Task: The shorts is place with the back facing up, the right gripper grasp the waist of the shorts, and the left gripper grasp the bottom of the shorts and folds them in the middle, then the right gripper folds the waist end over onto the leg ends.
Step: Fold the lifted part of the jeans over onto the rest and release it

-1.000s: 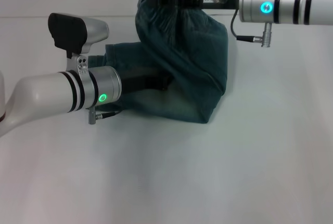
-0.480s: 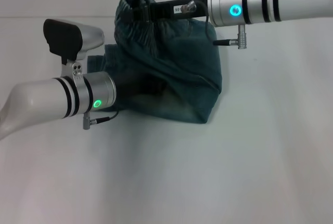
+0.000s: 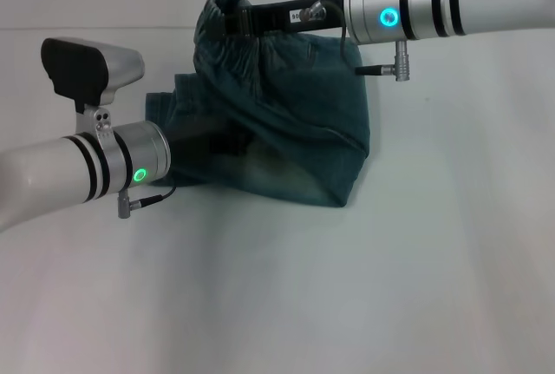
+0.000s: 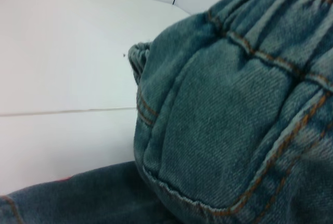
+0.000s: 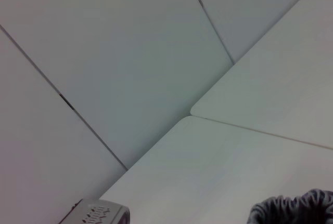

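Since the earlier head frames: left arm has pulled back toward the robot's left, its wrist farther out from under the denim; right arm barely shifted from half a second ago, waist bunch still raised. Right claw (image 3: 236,20) reaches in from the right, arm level above the table (image 3: 347,287), clamped on the gathered elastic waist of the shorts (image 3: 295,122). Waist end hangs lifted over the rest of the shorts, which lie on the table. Left claw is hidden under the fabric, so can't tell if open or closed; left wrist view shows back pocket (image 4: 223,146) stitching close up.
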